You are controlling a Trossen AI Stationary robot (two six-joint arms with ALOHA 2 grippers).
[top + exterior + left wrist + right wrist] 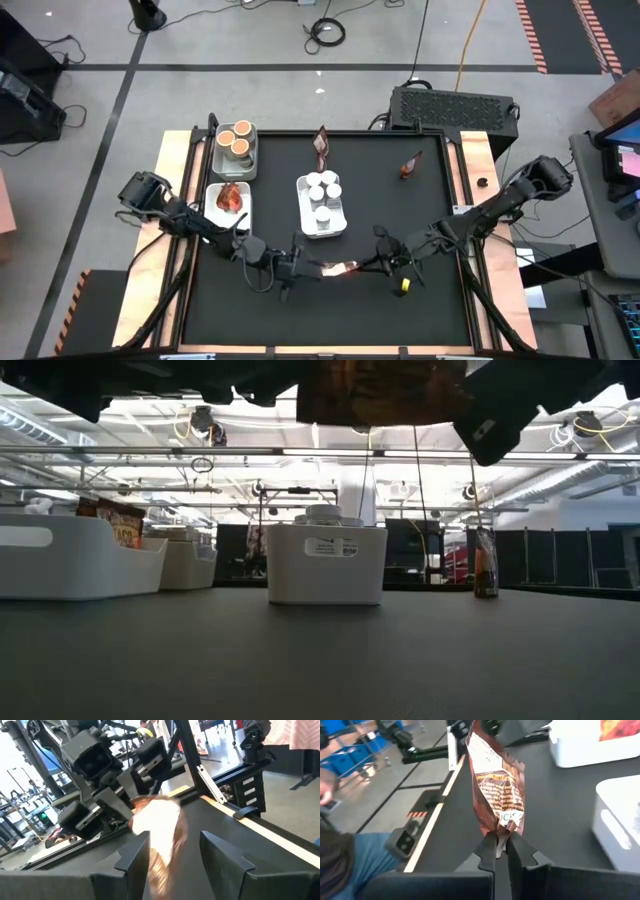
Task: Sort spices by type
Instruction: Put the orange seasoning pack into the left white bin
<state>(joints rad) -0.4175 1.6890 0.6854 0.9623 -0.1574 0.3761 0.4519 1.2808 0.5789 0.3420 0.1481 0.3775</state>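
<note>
A reddish-brown crinkly packet (pixel 338 268) hangs in the air near the table's front edge, between my two grippers. My left gripper (pixel 305 268) comes at it from the left and my right gripper (pixel 368 264) from the right; only the right is shut on one end, the left is open around the other. In the right wrist view the packet (pixel 497 785) stands up from my right fingers toward my left gripper (pixel 512 727). In the left wrist view the packet (pixel 160 832) is blurred. The low view shows the packet (pixel 380 390) at the top edge. My left gripper has the packet's left end (pixel 157 862) between its two fingers, coming level from the table's left. The packet is clear of the table; blur hides how its edges meet the pads. My right gripper pinches the packet's right end seam (pixel 501 831) between its shut fingers, coming from the table's right and slanting slightly down. The packet stretches away from the fingers toward my left gripper, lifted clear of the table.
Three white trays stand behind: one with round orange-topped tubs (pixel 237 145), one with packets (pixel 230 200), one with white-capped jars (pixel 322 200). A loose packet (pixel 320 146) lies at the far edge and another brown item (pixel 410 165) at the far right. A small yellow thing (pixel 404 285) is below my right gripper.
</note>
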